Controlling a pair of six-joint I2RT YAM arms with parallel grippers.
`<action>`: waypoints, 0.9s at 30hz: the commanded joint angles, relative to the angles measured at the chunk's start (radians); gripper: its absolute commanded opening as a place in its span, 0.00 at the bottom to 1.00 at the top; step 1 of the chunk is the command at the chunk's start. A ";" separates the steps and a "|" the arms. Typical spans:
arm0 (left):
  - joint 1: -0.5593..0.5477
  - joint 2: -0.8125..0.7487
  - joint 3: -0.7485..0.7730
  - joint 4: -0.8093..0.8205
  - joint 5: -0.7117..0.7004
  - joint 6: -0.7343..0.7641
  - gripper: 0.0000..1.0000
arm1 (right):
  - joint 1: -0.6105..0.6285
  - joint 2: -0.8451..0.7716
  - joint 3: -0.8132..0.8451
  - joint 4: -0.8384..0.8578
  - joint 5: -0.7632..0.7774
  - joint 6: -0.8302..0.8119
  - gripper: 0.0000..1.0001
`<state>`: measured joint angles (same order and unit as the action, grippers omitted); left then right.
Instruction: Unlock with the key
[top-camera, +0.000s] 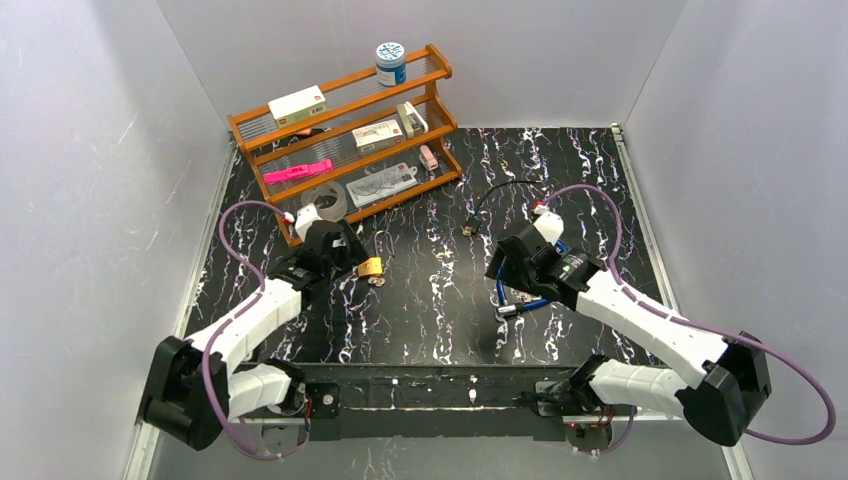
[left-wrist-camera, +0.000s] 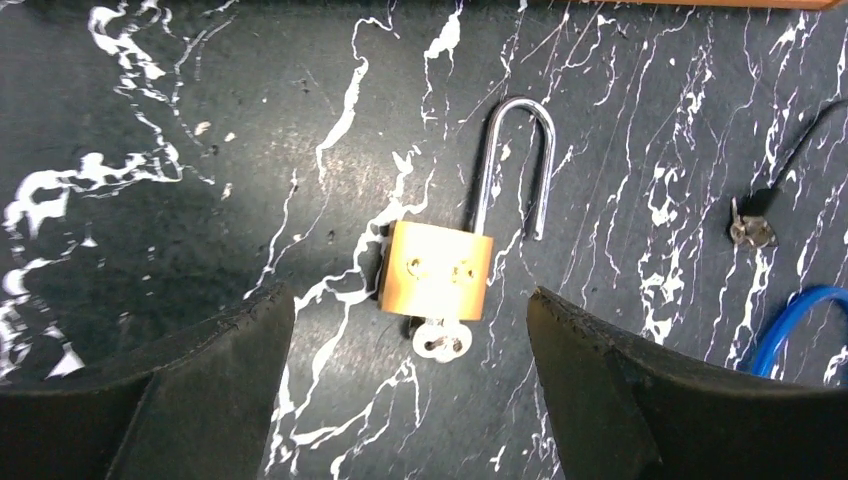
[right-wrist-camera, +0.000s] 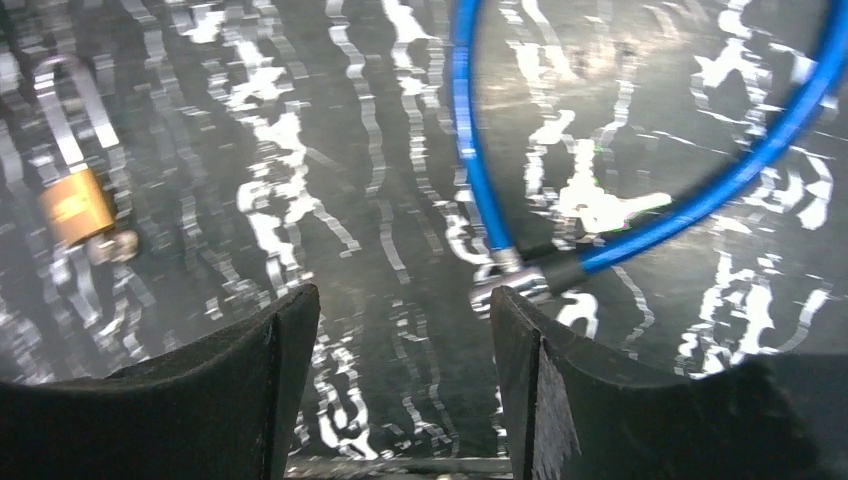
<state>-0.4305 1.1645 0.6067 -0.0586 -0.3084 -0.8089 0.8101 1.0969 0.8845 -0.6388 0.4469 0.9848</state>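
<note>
Brass padlock (left-wrist-camera: 436, 283) lies flat on desk (top-camera: 440, 320), near the rack (top-camera: 440, 72). Shackle (left-wrist-camera: 520, 150) popped, one leg clear of the body. Key (left-wrist-camera: 440, 343) sits in the bottom. Left hand (left-wrist-camera: 408, 300) open above it, holding nothing. Right hand (right-wrist-camera: 400, 300) open over blue cable (right-wrist-camera: 470, 150). Rack top shelf: jar (top-camera: 390, 63), white box (top-camera: 297, 104). Pink item (top-camera: 297, 171) lower.

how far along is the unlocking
Looks done: the padlock has one leg of its shackle free of the brass body, with the key in its keyhole. In hand: nothing; the left gripper and right gripper are open. Left: little that shows, perhaps pulling the key out.
</note>
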 joint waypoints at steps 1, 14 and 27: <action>0.006 -0.109 0.053 -0.189 0.006 0.099 0.84 | -0.094 0.036 -0.062 -0.115 0.012 0.034 0.71; 0.006 -0.214 0.016 -0.117 0.260 0.175 0.82 | -0.275 0.093 -0.222 -0.040 -0.075 0.115 0.63; 0.006 -0.242 0.002 -0.112 0.271 0.171 0.82 | -0.304 0.196 -0.040 -0.102 0.035 -0.069 0.57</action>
<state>-0.4274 0.9646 0.6266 -0.1795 -0.0376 -0.6456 0.5098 1.2648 0.7544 -0.6968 0.4080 0.9787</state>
